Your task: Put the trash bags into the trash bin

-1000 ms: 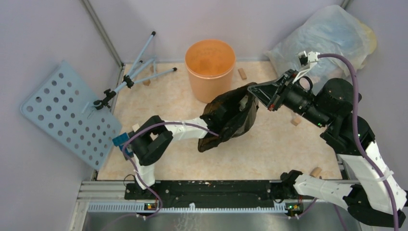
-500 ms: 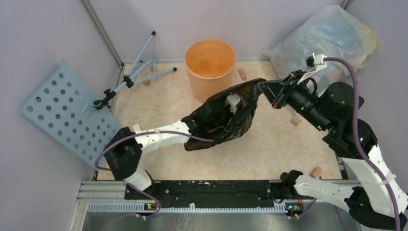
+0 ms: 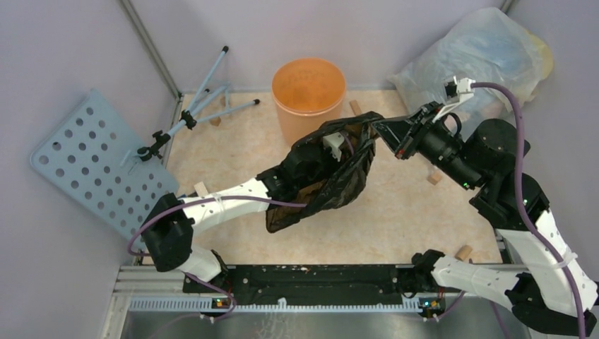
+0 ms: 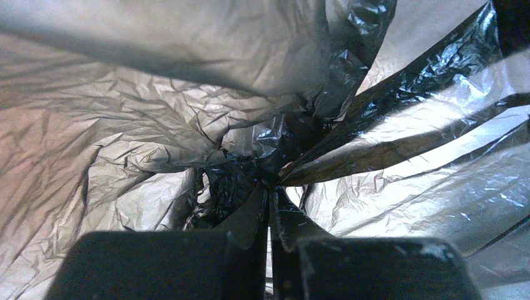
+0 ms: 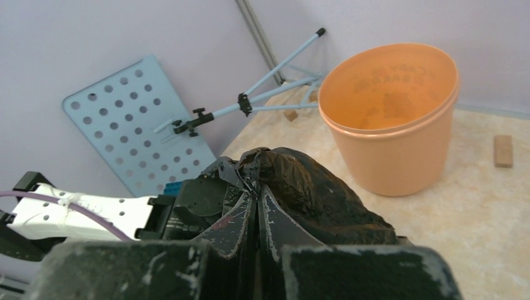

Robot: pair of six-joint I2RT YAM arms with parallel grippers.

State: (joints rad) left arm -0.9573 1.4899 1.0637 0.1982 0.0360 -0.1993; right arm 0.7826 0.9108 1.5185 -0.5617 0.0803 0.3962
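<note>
Trash bag [image 3: 346, 185] — gripped by left jaws and right jaws, both closed.

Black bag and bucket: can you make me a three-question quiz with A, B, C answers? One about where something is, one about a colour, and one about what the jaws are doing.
1. Where is the black bag?
A) inside the bucket
B) held up outside the bucket
C) stuffed under the bucket

2. What colour is the bucket?
A) green
B) white
C) orange

3. What are the right arm's jaws doing?
A) shut on the black bag
B) wide open
C) shut on the bucket's rim

Answers:
1 B, the top view shows it hanging beside the bucket, not in it.
2 C, its walls and rim are orange.
3 A, the right wrist view shows them pinched on crinkled black plastic.
</note>
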